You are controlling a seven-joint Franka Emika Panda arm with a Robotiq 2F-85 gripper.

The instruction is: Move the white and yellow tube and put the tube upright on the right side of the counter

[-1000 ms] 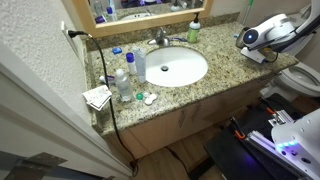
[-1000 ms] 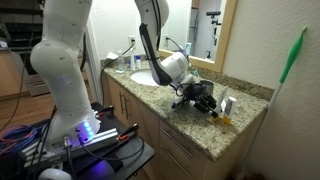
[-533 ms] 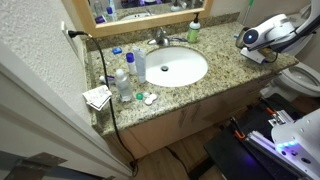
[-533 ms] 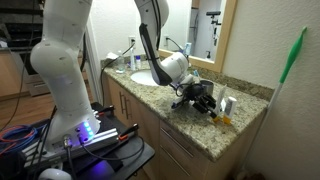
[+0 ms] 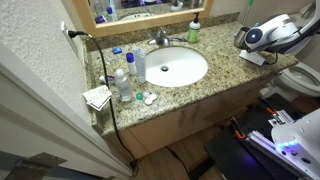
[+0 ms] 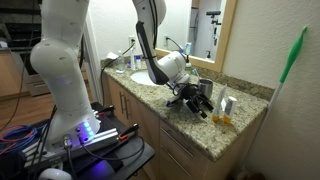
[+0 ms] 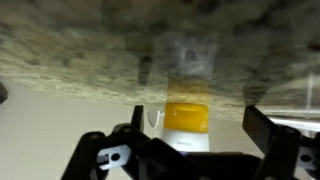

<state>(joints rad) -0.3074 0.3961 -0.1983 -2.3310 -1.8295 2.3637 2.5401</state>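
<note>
The white and yellow tube (image 6: 227, 105) stands upright on its yellow end near the end of the speckled granite counter (image 6: 170, 112), close to the back wall. My gripper (image 6: 207, 103) is just beside it, tilted down toward the counter. In the wrist view the tube (image 7: 187, 118) sits in the gap of my gripper (image 7: 200, 130). The dark fingers (image 7: 263, 130) stand wide on either side with a clear gap, so the gripper is open and holds nothing. In an exterior view the arm's white wrist (image 5: 262, 35) hides the tube.
A white oval sink (image 5: 170, 67) with a metal faucet (image 5: 160, 38) fills the counter's middle. A green bottle (image 5: 194, 31) stands by the mirror. Clear blue-capped bottles (image 5: 124, 82) and small items cluster at the far end beside a black cord (image 5: 104, 80). A wall bounds the counter (image 6: 285, 120).
The jaws have gone from shut on the tube to wide open. The gripper has drawn back slightly, and the tube stays standing on the counter.
</note>
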